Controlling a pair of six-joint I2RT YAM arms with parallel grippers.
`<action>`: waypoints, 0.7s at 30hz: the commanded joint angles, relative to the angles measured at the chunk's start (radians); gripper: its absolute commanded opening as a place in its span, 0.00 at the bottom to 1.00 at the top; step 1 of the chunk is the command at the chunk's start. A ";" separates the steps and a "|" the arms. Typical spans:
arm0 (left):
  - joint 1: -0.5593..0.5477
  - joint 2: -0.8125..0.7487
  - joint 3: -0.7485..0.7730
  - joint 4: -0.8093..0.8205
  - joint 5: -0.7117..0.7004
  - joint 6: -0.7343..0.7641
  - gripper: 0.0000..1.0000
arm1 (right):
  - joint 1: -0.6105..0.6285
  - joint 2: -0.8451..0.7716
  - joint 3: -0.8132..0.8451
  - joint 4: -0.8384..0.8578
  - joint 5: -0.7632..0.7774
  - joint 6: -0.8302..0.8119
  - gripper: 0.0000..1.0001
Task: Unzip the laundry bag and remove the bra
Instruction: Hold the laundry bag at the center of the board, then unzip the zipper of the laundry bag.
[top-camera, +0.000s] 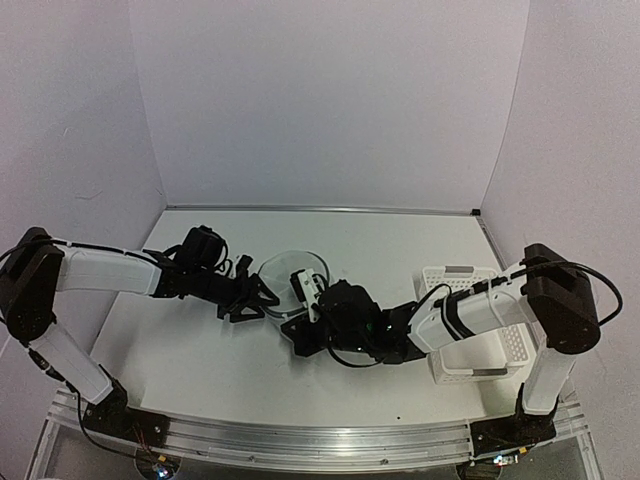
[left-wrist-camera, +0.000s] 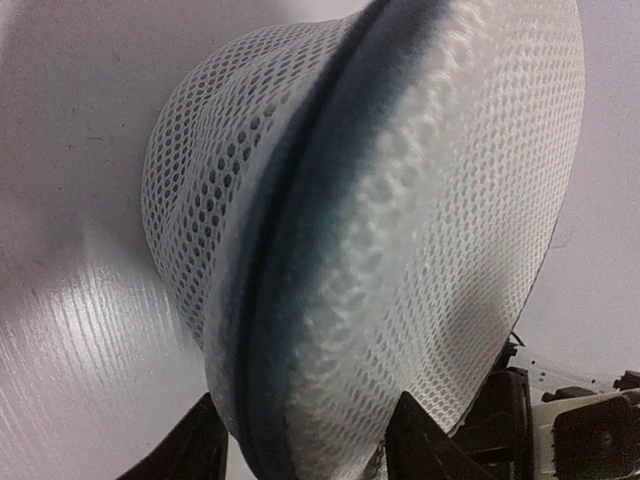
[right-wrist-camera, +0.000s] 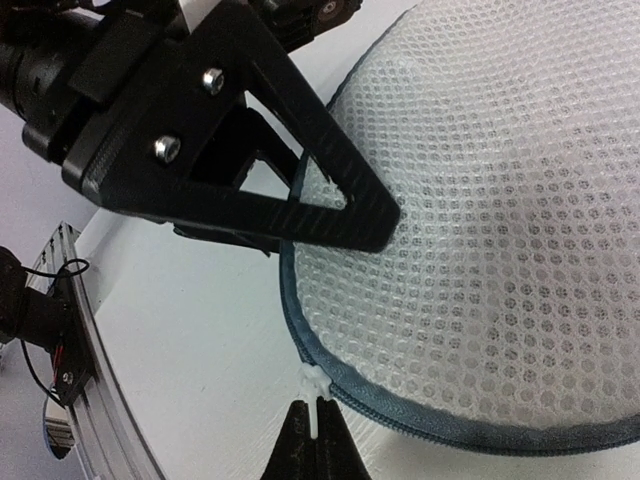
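The laundry bag (top-camera: 294, 272) is a white mesh cylinder lying mid-table, with a blue-grey zipper band (right-wrist-camera: 430, 425) along its rim. My left gripper (top-camera: 258, 298) is closing on the bag's left edge. In the left wrist view the mesh (left-wrist-camera: 400, 200) fills the space between its two fingers (left-wrist-camera: 425, 440). My right gripper (right-wrist-camera: 320, 440) is shut on the small white zipper pull (right-wrist-camera: 317, 385) at the bag's near rim, and it shows in the top view (top-camera: 298, 325) just in front of the bag. The bra is hidden.
A white perforated plastic basket (top-camera: 482, 345) stands at the right under my right forearm. Walls close the table's back and sides. A metal rail (top-camera: 300, 440) runs along the near edge.
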 joint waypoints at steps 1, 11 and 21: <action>-0.004 0.004 0.067 0.057 0.027 -0.006 0.46 | 0.007 -0.050 -0.014 0.044 0.008 0.002 0.00; -0.004 -0.015 0.075 0.057 0.024 -0.007 0.00 | 0.007 -0.086 -0.078 0.044 0.039 0.008 0.00; -0.004 -0.030 0.087 0.046 0.039 0.052 0.00 | 0.004 -0.168 -0.200 0.012 0.147 -0.016 0.00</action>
